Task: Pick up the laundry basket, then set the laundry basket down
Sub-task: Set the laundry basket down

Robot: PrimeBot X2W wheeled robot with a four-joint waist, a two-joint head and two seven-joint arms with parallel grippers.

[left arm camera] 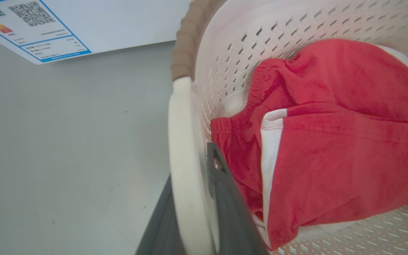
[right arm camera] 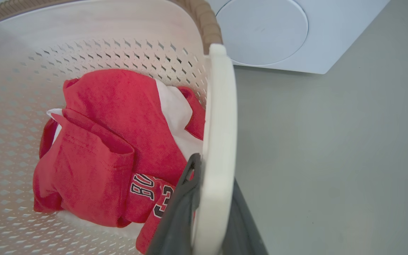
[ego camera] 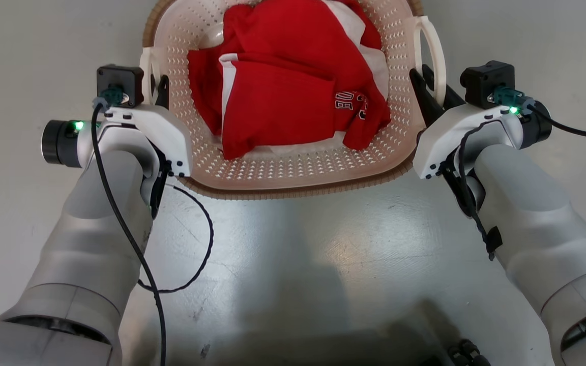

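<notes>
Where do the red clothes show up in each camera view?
Head view: red clothes top centre, inside the laundry basket.
Left wrist view: red clothes across the right half.
Right wrist view: red clothes at lower left.
Shared landmark: the basket's brown woven rim, in all three.

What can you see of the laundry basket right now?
The laundry basket is cream-white perforated plastic, rounded-rectangular, with a brown woven-look rim and white loop handles on two sides. Upright, it holds red and white clothes. The left gripper clamps one handle between its fingers, the right gripper the other.
</notes>
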